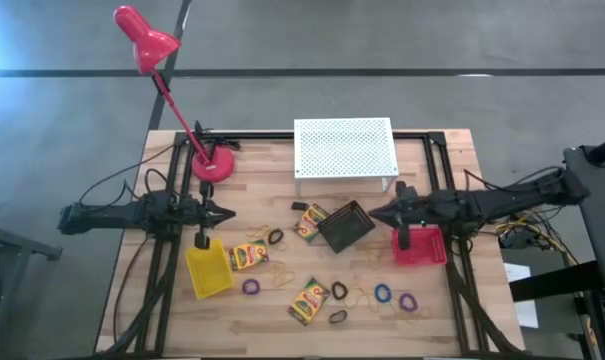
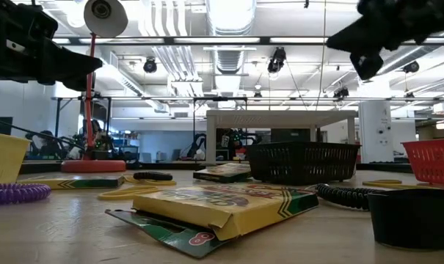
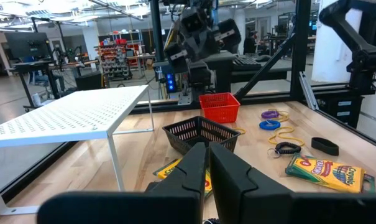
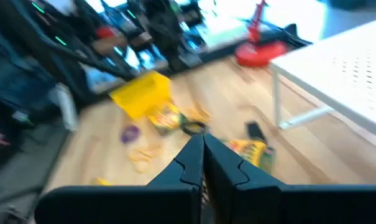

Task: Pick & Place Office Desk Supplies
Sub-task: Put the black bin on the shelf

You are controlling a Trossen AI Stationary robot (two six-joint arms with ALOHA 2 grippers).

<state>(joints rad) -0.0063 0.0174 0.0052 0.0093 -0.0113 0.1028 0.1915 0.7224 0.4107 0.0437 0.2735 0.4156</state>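
Observation:
Office supplies lie scattered on the wooden table between my arms. A yellow basket, a black basket and a red basket stand on their bottoms. Three crayon boxes lie flat. Around them lie small loops: purple, black, blue. My left gripper hangs shut and empty above the table's left side, pointing level toward the middle. My right gripper is shut and empty, raised above the table just right of the black basket.
A white perforated shelf stands on legs at the table's far middle. A red desk lamp has its base at the far left. Black frame rails run along both table sides.

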